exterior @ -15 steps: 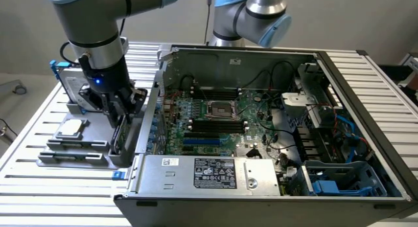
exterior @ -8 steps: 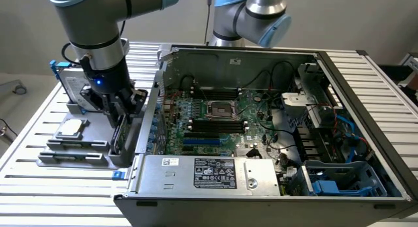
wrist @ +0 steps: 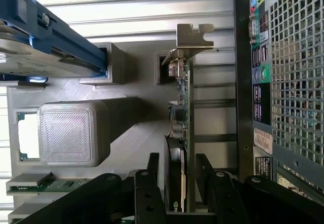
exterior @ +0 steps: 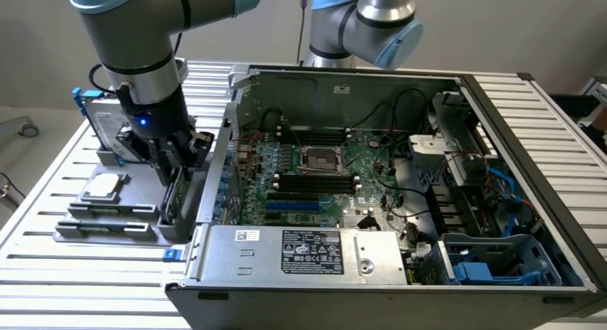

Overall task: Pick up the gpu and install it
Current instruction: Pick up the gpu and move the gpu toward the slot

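The gpu [wrist: 184, 107] stands on edge in a slot of the grey parts holder [wrist: 136, 127], its silver end bracket [wrist: 192, 37] at one end and its green board edge showing. My gripper [wrist: 178, 160] is lowered over the card's black-covered end. It is open, with one finger [wrist: 153, 167] on each side of the card and a narrow gap between each finger and the card. In the exterior view the gripper [exterior: 176, 166] sits low over the gpu [exterior: 170, 200], just off the exterior view's left of the open computer case [exterior: 379, 81].
On the holder [exterior: 99, 230] are a silver hard drive in a blue frame [exterior: 99, 111], a processor chip [exterior: 102, 186] and memory sticks [wrist: 45, 184]. The case's rear panel [wrist: 283, 82] stands close beside the gpu. Blue expansion slots [exterior: 294, 203] lie on the motherboard. A second arm [exterior: 365, 24] stands behind the case.
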Robot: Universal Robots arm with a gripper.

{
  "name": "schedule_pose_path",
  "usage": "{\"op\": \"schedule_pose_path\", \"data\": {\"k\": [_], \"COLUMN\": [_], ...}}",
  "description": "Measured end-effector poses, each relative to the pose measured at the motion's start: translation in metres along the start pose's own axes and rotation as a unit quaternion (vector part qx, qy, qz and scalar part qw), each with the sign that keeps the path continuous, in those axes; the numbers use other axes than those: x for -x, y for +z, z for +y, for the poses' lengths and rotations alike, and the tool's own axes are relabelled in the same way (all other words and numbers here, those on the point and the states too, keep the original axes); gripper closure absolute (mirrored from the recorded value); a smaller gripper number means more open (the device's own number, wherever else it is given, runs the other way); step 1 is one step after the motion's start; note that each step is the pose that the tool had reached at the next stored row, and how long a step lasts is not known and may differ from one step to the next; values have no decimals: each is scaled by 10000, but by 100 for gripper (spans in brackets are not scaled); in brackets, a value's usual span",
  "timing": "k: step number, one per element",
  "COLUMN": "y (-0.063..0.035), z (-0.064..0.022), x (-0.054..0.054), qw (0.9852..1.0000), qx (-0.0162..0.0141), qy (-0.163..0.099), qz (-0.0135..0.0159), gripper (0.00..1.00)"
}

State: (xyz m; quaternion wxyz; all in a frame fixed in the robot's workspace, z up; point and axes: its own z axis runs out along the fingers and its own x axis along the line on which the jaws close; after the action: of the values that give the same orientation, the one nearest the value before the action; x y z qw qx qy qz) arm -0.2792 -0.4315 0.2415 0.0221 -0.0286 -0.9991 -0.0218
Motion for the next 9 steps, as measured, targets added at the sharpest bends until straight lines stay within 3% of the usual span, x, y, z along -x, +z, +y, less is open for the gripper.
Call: {"op": "schedule_pose_path", "data": {"k": [3,5,9], "y": [12,12,15], "z": [-1,-1,-1], "x": [0,-1,0], "qw": [10000,10000,10000], "qx": [-2,-4,-1], "qy": [0,0,0], "qz": [2,4,1], "gripper": [60,73,73]}}
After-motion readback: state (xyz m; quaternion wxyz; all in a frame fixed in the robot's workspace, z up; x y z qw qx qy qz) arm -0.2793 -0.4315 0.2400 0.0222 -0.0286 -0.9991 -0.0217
